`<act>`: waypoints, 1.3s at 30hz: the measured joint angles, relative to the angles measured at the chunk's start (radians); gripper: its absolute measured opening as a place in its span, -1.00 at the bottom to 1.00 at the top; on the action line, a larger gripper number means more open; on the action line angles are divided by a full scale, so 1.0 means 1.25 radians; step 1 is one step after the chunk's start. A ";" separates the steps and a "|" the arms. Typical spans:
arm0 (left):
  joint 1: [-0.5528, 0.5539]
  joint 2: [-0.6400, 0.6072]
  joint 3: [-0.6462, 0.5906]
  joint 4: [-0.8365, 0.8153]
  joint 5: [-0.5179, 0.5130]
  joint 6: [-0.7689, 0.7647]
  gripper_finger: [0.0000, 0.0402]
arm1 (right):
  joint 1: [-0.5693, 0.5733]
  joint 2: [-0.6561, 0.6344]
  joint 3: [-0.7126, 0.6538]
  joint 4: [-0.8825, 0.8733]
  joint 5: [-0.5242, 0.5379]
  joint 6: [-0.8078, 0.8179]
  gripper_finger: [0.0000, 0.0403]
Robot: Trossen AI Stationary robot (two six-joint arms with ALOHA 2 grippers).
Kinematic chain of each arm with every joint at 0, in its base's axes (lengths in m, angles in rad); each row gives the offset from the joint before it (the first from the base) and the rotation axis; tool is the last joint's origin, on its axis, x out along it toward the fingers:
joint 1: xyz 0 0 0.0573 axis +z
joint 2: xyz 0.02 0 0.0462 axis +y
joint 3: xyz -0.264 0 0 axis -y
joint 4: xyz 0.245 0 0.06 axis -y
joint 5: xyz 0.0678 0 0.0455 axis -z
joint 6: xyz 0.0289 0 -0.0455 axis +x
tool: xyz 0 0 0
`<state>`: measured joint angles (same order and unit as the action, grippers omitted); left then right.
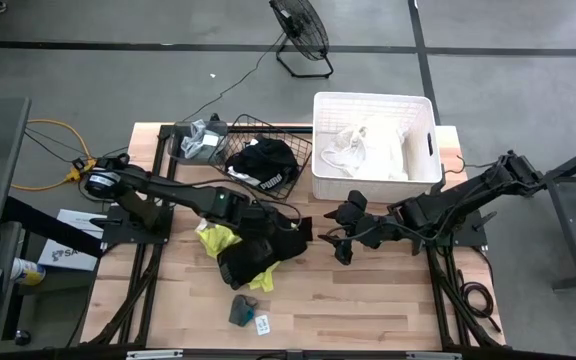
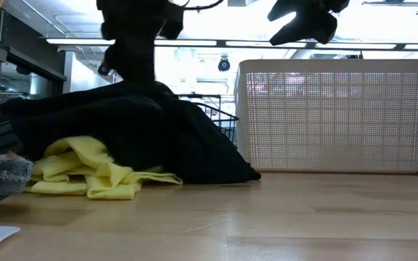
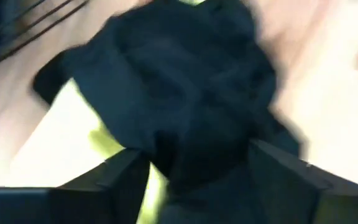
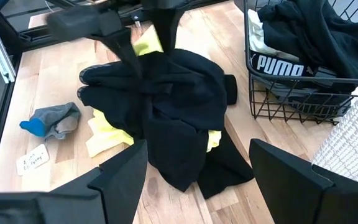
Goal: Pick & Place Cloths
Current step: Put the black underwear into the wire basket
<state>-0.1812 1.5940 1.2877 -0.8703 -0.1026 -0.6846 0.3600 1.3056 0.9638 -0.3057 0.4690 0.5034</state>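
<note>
A heap of cloths lies at the table's middle: a black cloth [image 1: 258, 250] [image 4: 166, 118] [image 2: 144, 138] on top of a neon yellow cloth [image 1: 213, 240] [image 2: 93, 174]. My left gripper [image 1: 260, 222] [image 3: 197, 168] [image 4: 148, 50] points down onto the top of the heap, open, with a hump of black cloth between its fingers. My right gripper [image 1: 343, 235] [image 2: 303, 22] hangs open above the table, to the right of the heap, and touches nothing. My left gripper comes at the black cloth's top [image 3: 191, 137] from above, pointing down. Its fingers [image 3: 123, 177] stand apart on either side of a raised hump of the cloth. The wrist view is blurred, and whether the fingers press on the cloth I cannot tell. The cloth rests on the table and on the yellow cloth.
A white plastic tub [image 1: 373, 97] [image 2: 332, 116] with white cloths stands at the far right. A black wire basket [image 1: 303, 135] holds black cloths with white lettering [image 4: 278, 65]. A small grey and blue cloth [image 1: 243, 308] and a paper tag [image 1: 263, 325] lie near the front edge.
</note>
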 joint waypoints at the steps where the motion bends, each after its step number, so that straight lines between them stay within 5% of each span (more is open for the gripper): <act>1: 0.000 0.000 0.001 0.021 0.010 0.005 0.18 | 0.000 0.000 0.000 -0.001 0.000 0.000 0.36; 11: 0.000 0.000 0.001 0.034 0.051 0.067 -0.94 | 0.000 0.000 0.000 -0.002 0.000 0.000 0.36; 21: -0.002 -0.007 0.039 0.001 0.032 0.127 -0.99 | 0.000 0.000 0.000 -0.003 0.000 0.000 0.36; 39: -0.002 -0.008 0.522 -0.445 -0.273 0.213 -1.00 | 0.000 0.000 0.000 -0.004 0.002 -0.002 0.36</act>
<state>-0.1837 1.5845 1.9401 -1.4269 -0.4441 -0.4188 0.3603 1.3060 0.9638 -0.3107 0.4713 0.5014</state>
